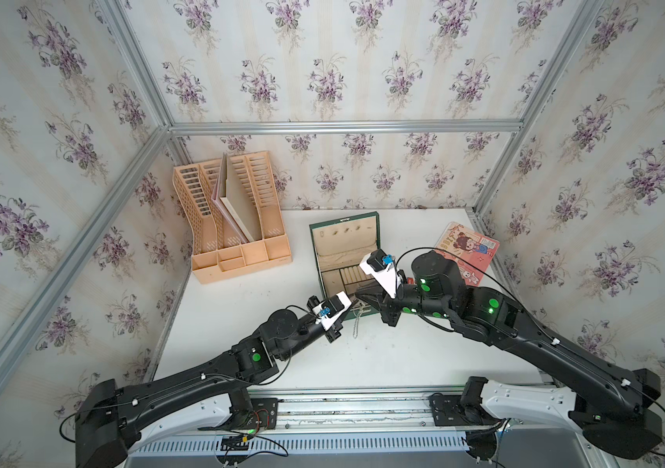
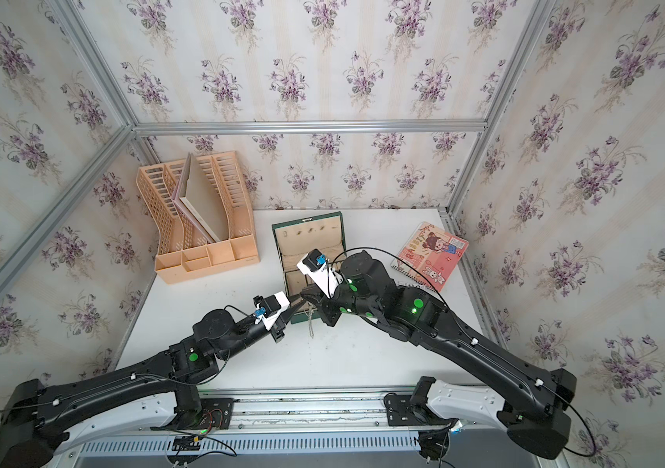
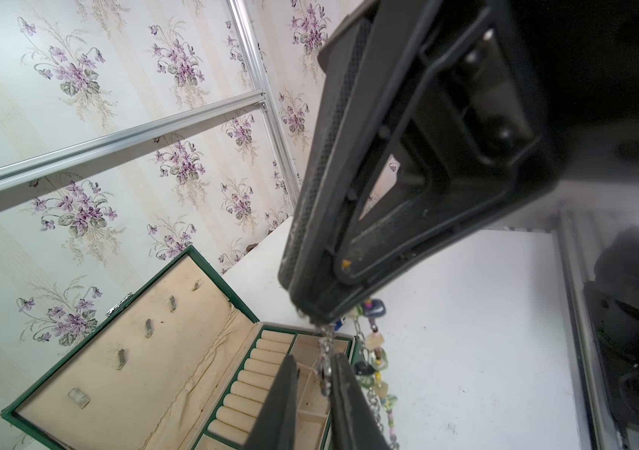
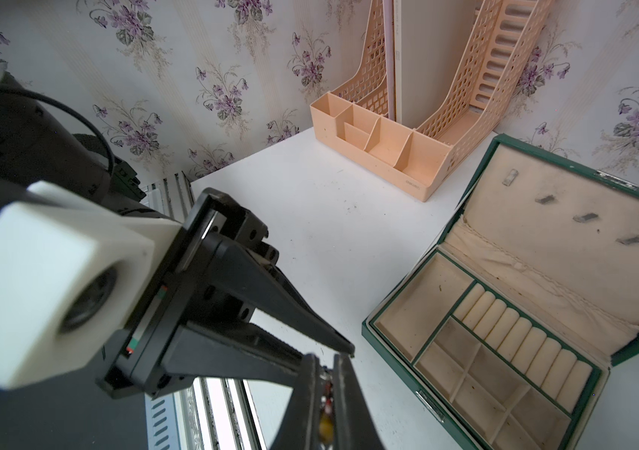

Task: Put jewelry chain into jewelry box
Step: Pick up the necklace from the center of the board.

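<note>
Your right gripper (image 3: 306, 307) is pinched shut on the chain (image 3: 372, 362). The chain hangs from its tips in two strands, one plain and one beaded. It hangs at the near edge of the open box (image 3: 134, 370), apparently just outside it, above the desk (image 3: 465, 331). Your left gripper (image 3: 313, 356) stands narrowly open with the plain strand between its fingers (image 3: 282, 389). You cannot tell whether either finger touches it.

Risks, as a judgement:
- **Slip:** the pinch is on thin, slippery links, so a jerk may let the chain slide out and land on the desk, not in the box.
- **Strain:** if the left gripper closes and the arms part, the chain goes taut and may slip or strain.
- **Snag:** the hanging beads may catch on the box wall and drag the box.
- **Collision:** the two grippers are very near each other and may knock together.

Hidden: the chain's lower end is cut off in the left wrist view. In both top views the chain (image 1: 356, 324) is too thin to show whether it touches the desk. The right arm also covers part of the box's compartments there.
</note>
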### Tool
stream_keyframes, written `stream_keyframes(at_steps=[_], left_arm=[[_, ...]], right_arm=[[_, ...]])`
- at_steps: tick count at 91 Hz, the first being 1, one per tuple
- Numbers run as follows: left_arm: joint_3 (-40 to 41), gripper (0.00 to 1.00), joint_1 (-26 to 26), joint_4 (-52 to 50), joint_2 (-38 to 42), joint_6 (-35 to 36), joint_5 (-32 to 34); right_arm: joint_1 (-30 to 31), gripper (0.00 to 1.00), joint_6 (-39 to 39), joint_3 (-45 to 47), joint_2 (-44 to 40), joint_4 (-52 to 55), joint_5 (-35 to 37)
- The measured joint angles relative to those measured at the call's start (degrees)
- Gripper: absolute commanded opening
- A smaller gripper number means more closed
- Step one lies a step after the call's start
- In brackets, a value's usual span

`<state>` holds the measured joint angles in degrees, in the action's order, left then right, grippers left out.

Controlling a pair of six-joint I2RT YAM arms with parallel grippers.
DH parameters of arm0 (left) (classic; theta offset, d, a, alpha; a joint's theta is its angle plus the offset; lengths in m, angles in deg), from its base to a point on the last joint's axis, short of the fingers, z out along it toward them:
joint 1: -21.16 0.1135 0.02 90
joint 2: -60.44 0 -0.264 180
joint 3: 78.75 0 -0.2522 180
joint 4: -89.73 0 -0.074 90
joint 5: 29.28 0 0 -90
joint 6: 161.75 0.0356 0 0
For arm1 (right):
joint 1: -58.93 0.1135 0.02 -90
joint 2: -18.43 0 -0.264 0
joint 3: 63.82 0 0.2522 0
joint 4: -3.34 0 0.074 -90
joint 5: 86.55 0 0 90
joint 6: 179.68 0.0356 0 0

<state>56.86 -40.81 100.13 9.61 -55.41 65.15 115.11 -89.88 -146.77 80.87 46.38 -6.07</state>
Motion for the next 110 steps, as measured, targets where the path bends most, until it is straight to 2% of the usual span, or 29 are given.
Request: stream_keyframes(at_steps=[19, 41, 52, 61, 86, 110], left_arm=[[0.2, 0.06, 0.0, -0.15, 0.74, -0.17, 0.0], [0.2, 0.0, 0.0, -0.48, 0.79, -0.2, -0.09], [0.15, 0.19, 0.0, -0.52, 0.79, -0.22, -0.55], [0.04, 0.28, 0.0, -1.62, 0.81, -0.44, -0.61], [0.04, 0.34, 0.0, -4.92, 3.13, 0.2, -0.24], [0.33, 0.32, 0.0, -6.23, 2.1, 3.45, 2.38]], right_arm=[[0.0, 0.0, 0.0, 0.22, -0.13, 0.0, 0.11], [0.0, 0.0, 0.02, 0.37, -0.28, -0.39, 0.13], [0.0, 0.0, 0.17, 0.52, -0.57, -0.57, 0.76], [0.0, 0.0, 0.17, 0.55, -0.59, -0.81, 0.96], [0.0, 0.0, 0.17, 0.42, -0.68, -0.79, 1.14], [0.0, 0.0, 0.17, 0.42, -0.81, -0.79, 1.11]])
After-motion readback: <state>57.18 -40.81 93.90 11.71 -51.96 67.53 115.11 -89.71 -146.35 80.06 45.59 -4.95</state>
